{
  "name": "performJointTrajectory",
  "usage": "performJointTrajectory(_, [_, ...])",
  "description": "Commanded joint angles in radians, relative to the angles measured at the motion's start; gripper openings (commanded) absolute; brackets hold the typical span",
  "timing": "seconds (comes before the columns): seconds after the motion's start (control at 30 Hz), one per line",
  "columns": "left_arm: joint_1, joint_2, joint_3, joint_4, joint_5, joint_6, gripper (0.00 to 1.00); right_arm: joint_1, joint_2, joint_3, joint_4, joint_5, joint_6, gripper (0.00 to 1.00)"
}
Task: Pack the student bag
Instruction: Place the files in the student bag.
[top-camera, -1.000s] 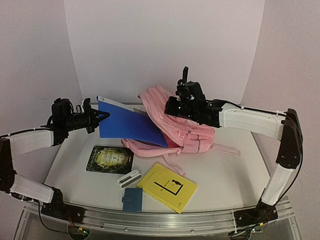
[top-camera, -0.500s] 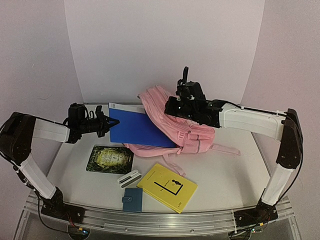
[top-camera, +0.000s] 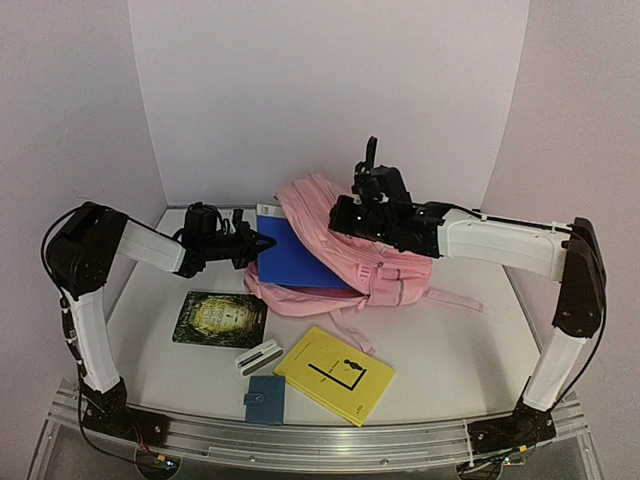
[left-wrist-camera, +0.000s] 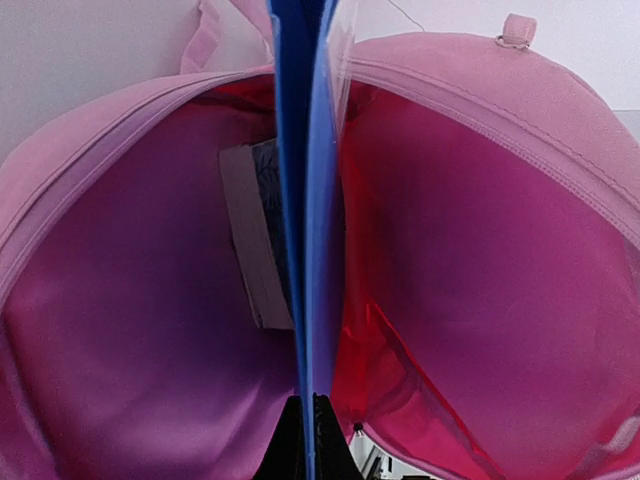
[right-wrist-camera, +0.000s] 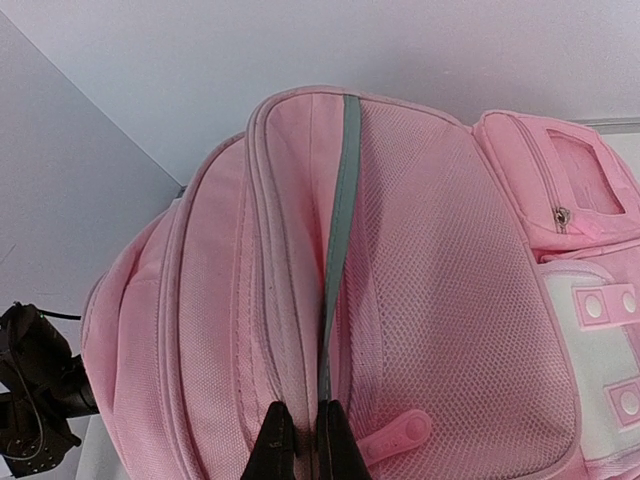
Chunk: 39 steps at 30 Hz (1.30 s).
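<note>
The pink student bag (top-camera: 392, 268) lies on its side at the back of the table, its mouth facing left. My right gripper (top-camera: 347, 214) is shut on a fold of its upper edge beside the grey trim (right-wrist-camera: 340, 230), holding the mouth up. My left gripper (top-camera: 262, 241) is shut on the near edge of a blue folder (top-camera: 292, 264), and much of the folder is inside the bag. In the left wrist view the folder (left-wrist-camera: 305, 200) stands edge-on between the jaws, running into the pink lining (left-wrist-camera: 480, 250). A pale-edged book (left-wrist-camera: 250, 240) lies inside.
On the table in front of the bag lie a dark green book (top-camera: 220, 318), a yellow book (top-camera: 335, 374), a small blue wallet (top-camera: 264, 399) and a small white case (top-camera: 258, 357). A pink strap (top-camera: 455, 299) trails right. White walls close in the back and sides.
My left gripper has moved right toward the bag, and the blue folder has slid deeper into the mouth. The right arm has held still.
</note>
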Motion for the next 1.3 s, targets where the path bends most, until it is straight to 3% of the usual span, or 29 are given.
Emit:
performJointTrajectory(0.0, [-0.067,0.084,0.157,0.006,-0.108,0.073,0.00,0.019,-0.064,0.019,0.196,-0.026,0.028,0.00])
performJointTrajectory(0.17, [-0.120,0.159,0.298,-0.206,-0.161,0.189,0.07,0.021,-0.068,0.003,0.202,-0.006,0.027,0.00])
performJointTrajectory(0.27, [-0.121,0.137,0.281,-0.249,-0.200,0.222,0.11,0.020,-0.080,-0.014,0.203,0.018,0.024,0.00])
performJointTrajectory(0.33, [-0.119,0.111,0.253,-0.260,-0.230,0.238,0.08,0.021,-0.088,-0.028,0.204,0.034,0.024,0.00])
performJointTrajectory(0.43, [-0.117,0.061,0.187,-0.226,-0.276,0.211,0.00,0.020,-0.101,-0.054,0.206,0.049,0.032,0.00])
performJointTrajectory(0.77, [-0.128,0.015,0.070,0.030,-0.391,-0.018,0.00,0.020,-0.122,-0.105,0.229,0.055,0.064,0.00])
performJointTrajectory(1.27, [-0.257,0.164,0.248,-0.069,-0.447,-0.007,0.00,0.021,-0.087,-0.085,0.231,0.018,0.069,0.00])
